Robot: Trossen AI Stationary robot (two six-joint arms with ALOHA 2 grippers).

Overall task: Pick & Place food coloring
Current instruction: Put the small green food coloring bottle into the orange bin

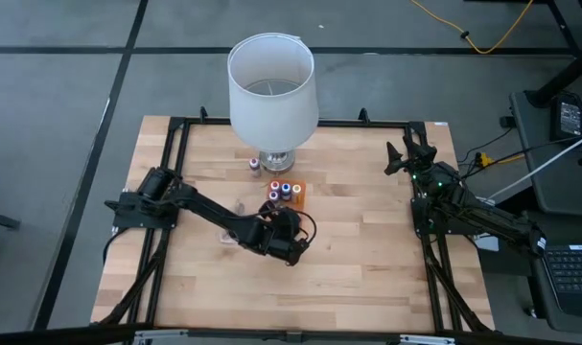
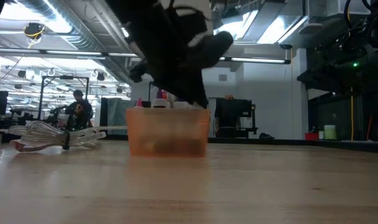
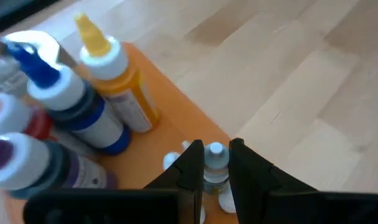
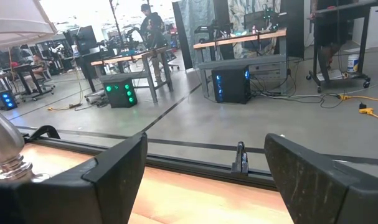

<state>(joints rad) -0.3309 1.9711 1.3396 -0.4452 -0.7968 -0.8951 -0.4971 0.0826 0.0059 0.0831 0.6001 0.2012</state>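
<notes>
Currently:
Left gripper [image 3: 215, 171]: jaws are pinching a small clear-capped food coloring bottle [image 3: 215, 163] between them, over the orange tray [image 3: 176, 127].
Right gripper [image 4: 207, 180]: jaws are standing spread, holding nothing.
Other bottles [image 3: 83, 106]: standing on the tray beyond the left jaws.

Tray [image 1: 289, 195] at table [image 1: 367, 278] centre; lamp [image 1: 272, 91] at its 12 o'clock, coiled clear cord at 9, dropper bottles [image 1: 285, 191] on it.

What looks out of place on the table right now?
A table lamp stands at the far edge of the work area, just behind the orange tray. One bottle sits alone outside the tray, beside the lamp's base. A coiled clear cord lies nearby.
</notes>
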